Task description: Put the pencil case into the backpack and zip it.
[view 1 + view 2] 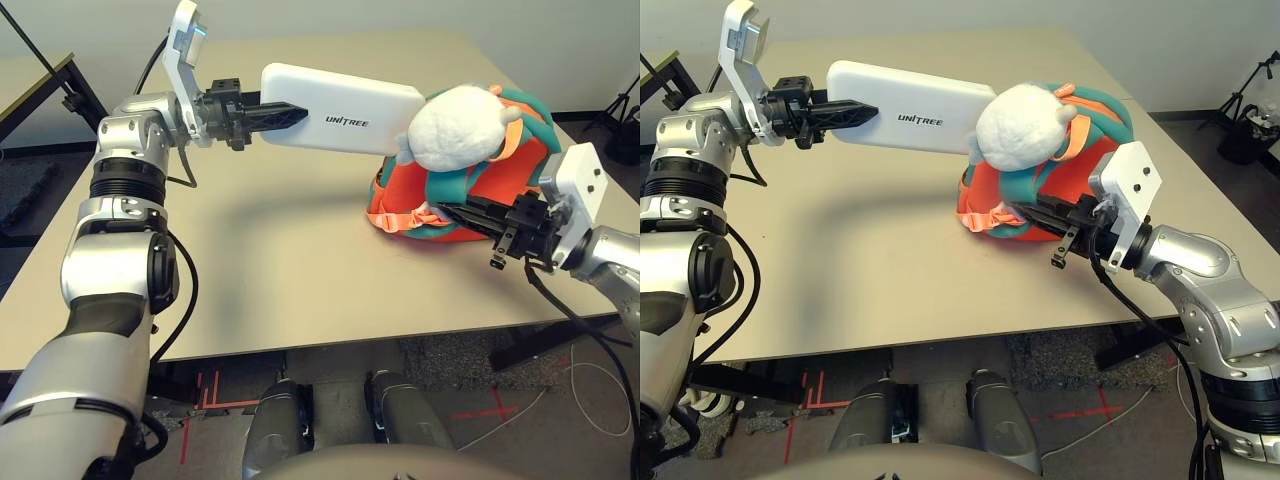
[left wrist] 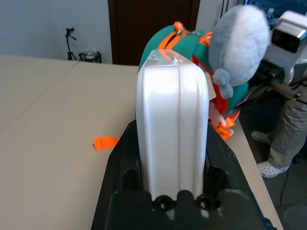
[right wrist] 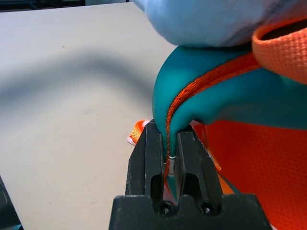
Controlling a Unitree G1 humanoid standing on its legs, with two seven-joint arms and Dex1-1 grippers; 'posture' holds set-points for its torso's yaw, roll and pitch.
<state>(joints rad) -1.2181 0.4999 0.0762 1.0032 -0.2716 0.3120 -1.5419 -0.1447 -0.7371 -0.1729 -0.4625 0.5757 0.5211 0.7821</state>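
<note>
The left gripper clamps the pencil case in the air, its far end at the backpack. The right gripper pinches the teal trim. The plush toy (bulky, overhanging) could block entry, levering the case loose.

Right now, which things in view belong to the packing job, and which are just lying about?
Part of the job:
- pencil case, held in the left gripper
- backpack, its teal strap pinched by the right gripper

Just there:
- plush toy on the backpack
- table
- person's legs beyond the table
</note>
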